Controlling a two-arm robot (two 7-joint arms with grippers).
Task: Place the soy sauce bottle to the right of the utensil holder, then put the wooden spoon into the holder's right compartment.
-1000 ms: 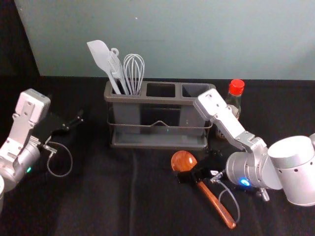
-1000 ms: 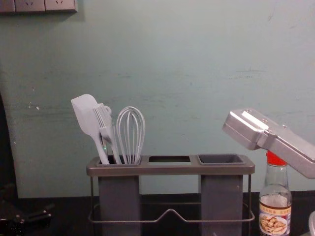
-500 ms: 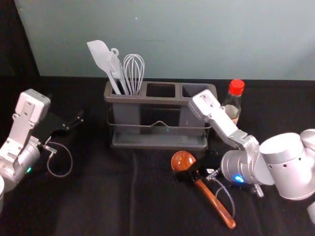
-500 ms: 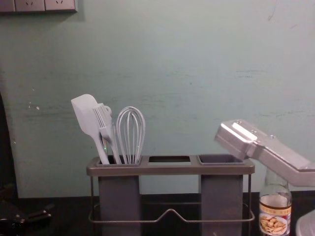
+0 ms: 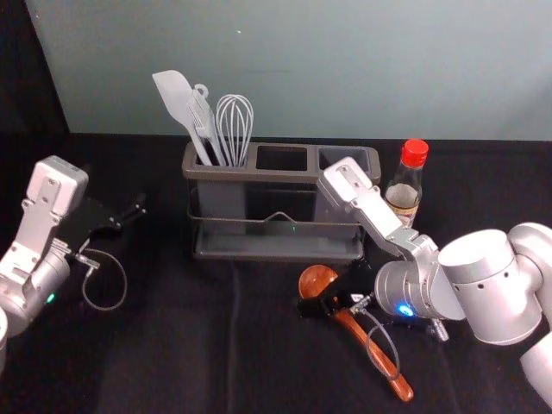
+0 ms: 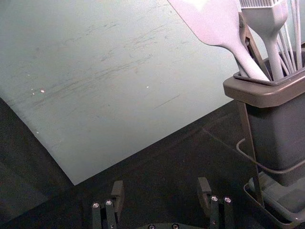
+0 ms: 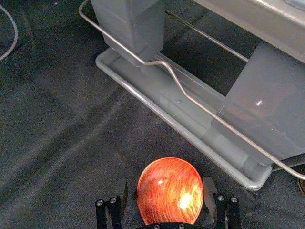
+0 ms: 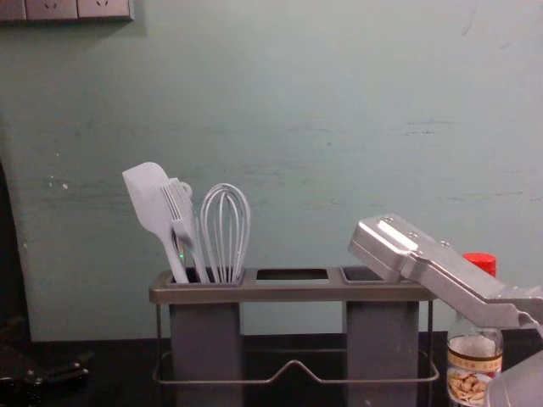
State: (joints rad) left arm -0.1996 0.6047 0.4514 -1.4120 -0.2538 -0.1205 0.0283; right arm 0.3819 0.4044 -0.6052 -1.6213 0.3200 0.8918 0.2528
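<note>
Wooden spoon (image 7: 170, 191), glossy, seemingly between right jaws.

Soy sauce bottle (image 5: 403, 197), red-capped, upright, right of grey utensil holder (image 5: 280, 176); glossy wooden spoon (image 5: 352, 327) lying aslant in front.

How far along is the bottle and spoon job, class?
Done: the soy sauce bottle stands right of the utensil holder. Under way: the right gripper, open, straddles the bowl of the wooden spoon. Remaining: gripping it and lowering it into the right compartment, where no utensil stands.
</note>
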